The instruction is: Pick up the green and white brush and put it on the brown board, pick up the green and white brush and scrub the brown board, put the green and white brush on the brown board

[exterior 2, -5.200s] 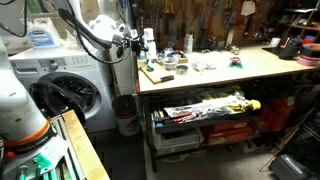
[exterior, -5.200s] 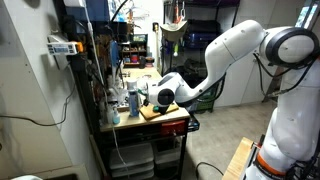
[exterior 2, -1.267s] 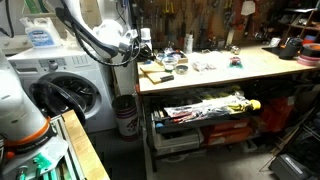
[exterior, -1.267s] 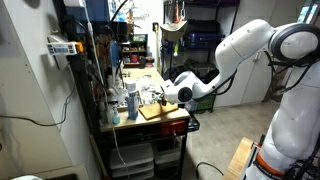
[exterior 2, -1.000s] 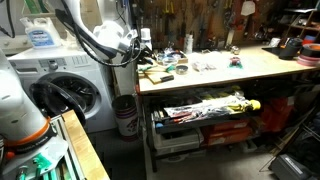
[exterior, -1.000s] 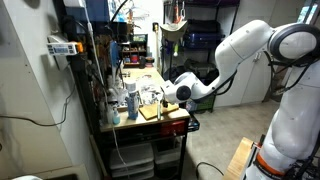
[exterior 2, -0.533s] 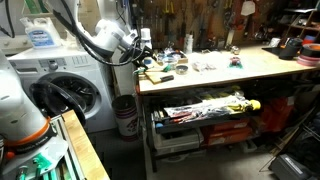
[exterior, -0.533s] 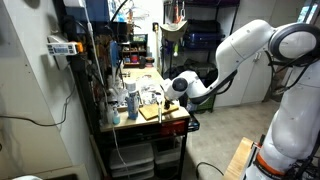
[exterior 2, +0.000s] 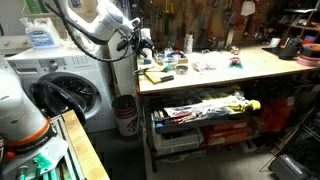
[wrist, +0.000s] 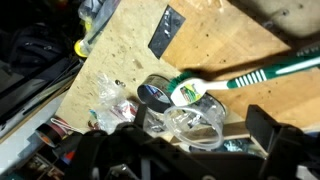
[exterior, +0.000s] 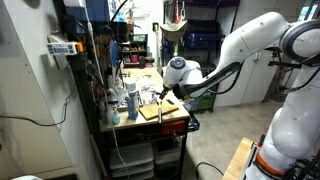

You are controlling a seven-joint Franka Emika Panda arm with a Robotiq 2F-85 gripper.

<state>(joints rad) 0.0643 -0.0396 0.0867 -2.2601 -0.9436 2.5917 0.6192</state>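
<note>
Claw [wrist: 190,140] is apart: in the wrist view the two dark fingers sit wide at the bottom of the frame with nothing between them.

Green and white brush [wrist: 240,78] has a slim striped plastic handle and a white head with green bristles. It lies flat on the brown board [wrist: 270,40], a smooth, light-tan wooden rectangle. The head is down by the board's edge. Can't tell if it overhangs.

The rough chipboard worktop [wrist: 110,50] is flaky and speckled. On it are a black ring of tape [wrist: 152,93], just beside the brush head, and crumpled clear plastic film [wrist: 195,125], touching the tape. A flat black rectangular piece [wrist: 165,30] lies further off.

Only the wrist view resolves the brush well; in one exterior view it's too small to make out. The exterior views give height instead: the claw [exterior: 160,96] hangs above the board [exterior: 155,111], clear of it. The opposite angle shows the claw [exterior 2: 140,47] over the board [exterior 2: 152,72] at the worktop's end, with a white front-loading washing machine [exterior 2: 60,85] next to it.

Versus half a second ago, the white arm has moved and the claw has shifted sideways at about the same height. A second ago it was already clear of the board surface.
</note>
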